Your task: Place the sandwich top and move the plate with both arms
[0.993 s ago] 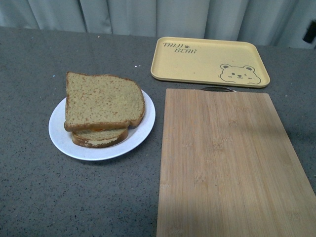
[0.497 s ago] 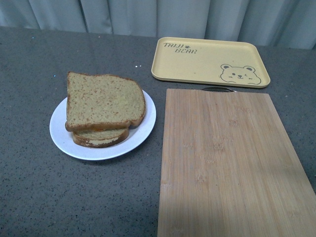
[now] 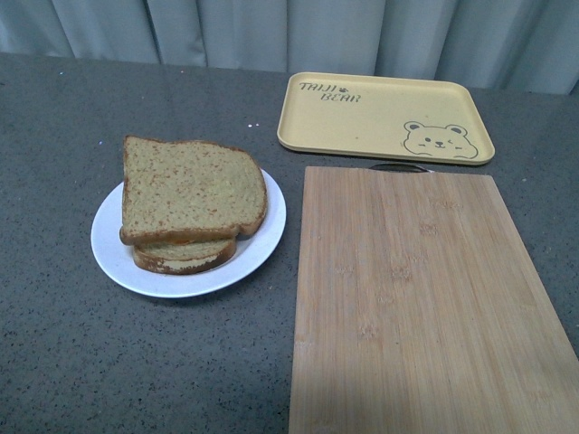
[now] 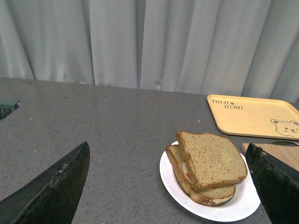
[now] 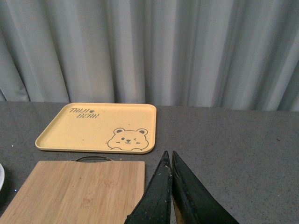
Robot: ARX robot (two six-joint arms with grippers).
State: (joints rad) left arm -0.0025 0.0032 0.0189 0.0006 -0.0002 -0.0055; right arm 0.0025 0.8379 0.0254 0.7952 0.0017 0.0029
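Observation:
The sandwich top [image 3: 190, 188], a brown speckled bread slice, lies on the lower bread slice [image 3: 181, 256] on the white plate [image 3: 109, 237] at the left of the table. Neither arm shows in the front view. In the left wrist view my left gripper [image 4: 168, 145] is open and empty, its fingers [image 4: 51, 191] wide apart. It is held back from the plate [image 4: 170, 179] and the sandwich top [image 4: 212, 158]. My right gripper [image 5: 169, 153] is shut and empty, above the table beside the cutting board [image 5: 79, 189].
A bamboo cutting board [image 3: 425, 298] lies right of the plate. A yellow bear tray [image 3: 384, 116] sits behind it, also in the right wrist view [image 5: 98, 127]. Grey curtains hang at the table's far edge.
A dark shape at the front view's upper right edge a second ago has gone from view. The plate and sandwich have not moved on the table.

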